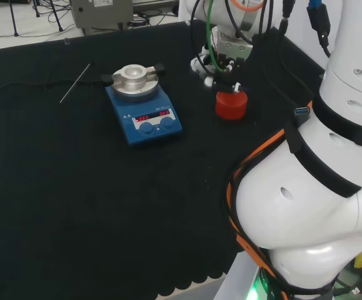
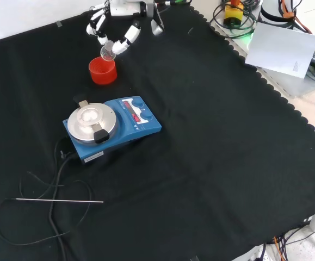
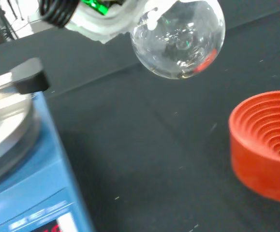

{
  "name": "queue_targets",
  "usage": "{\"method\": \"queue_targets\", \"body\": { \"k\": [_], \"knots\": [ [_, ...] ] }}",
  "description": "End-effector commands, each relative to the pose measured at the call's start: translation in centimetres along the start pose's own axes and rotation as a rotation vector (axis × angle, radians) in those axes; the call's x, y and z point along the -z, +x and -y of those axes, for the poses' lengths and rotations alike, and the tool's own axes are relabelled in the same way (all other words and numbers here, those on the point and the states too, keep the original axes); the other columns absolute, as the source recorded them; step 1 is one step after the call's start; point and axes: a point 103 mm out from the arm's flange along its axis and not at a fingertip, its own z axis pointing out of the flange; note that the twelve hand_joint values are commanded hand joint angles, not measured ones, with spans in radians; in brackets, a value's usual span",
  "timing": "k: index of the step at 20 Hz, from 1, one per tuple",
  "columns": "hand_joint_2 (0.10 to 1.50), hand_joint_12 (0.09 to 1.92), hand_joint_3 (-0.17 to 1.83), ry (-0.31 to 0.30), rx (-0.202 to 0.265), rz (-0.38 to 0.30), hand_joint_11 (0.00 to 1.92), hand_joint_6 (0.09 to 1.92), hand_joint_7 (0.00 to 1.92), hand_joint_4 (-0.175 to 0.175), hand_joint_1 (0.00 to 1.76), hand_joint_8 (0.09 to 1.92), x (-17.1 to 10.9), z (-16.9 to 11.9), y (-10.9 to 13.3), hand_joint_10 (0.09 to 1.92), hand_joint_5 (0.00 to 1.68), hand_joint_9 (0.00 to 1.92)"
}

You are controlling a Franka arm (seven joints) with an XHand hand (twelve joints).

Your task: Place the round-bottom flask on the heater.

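the hand (image 2: 125,11) hangs above the bench (image 2: 211,141) with its fingers (image 2: 125,36) curled around the neck of the clear round-bottom flask (image 3: 178,38), so the flask is held off the cloth and not resting on anything. in the wrist view the flask's glass bulb floats free below the fingers, with a red glint on its lower side. just below the fingers and a little to the side sits the red ribbed stand (image 2: 102,70), empty, its stepped rings open to the air; in the front view the flask (image 2: 108,51) hangs right above the stand's upper rim, and in the head view the stand (image 1: 231,104) lies directly under the hand (image 1: 221,65). the blue heater (image 2: 112,128) stands well apart from the fingers, nearer the front camera, with its round metal plate (image 2: 90,120) bare and a black clip at the plate's edge. in the head view the heater (image 1: 143,103) is to the left of the hand. farther still from the fingers, beyond the heater, a thin metal rod (image 2: 59,200) lies flat on the cloth beside a looping black cable (image 2: 54,179).
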Motion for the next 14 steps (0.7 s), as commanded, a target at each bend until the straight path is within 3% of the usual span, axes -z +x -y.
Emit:
{"method": "queue_targets", "body": {
  "k": [1,4,10,14],
  "knots": [
    [0.74,1.33,0.58,0.071,0.052,-0.047,0.23,0.83,0.51,0.175,1.10,0.59,0.6,2.9,3.9,0.57,1.16,0.70],
    [0.74,1.33,0.59,0.073,0.077,-0.053,0.24,0.83,0.51,0.175,1.10,0.59,-0.1,6.2,6.8,0.56,1.16,0.70],
    [0.73,1.33,0.59,0.117,0.120,-0.076,0.25,0.83,0.51,0.175,1.10,0.59,0.1,4.9,10.3,0.56,1.17,0.70],
    [0.73,1.33,0.59,0.119,0.161,-0.075,0.25,0.83,0.51,0.175,1.10,0.59,-0.1,5.7,13.2,0.56,1.17,0.70]
  ]
}}
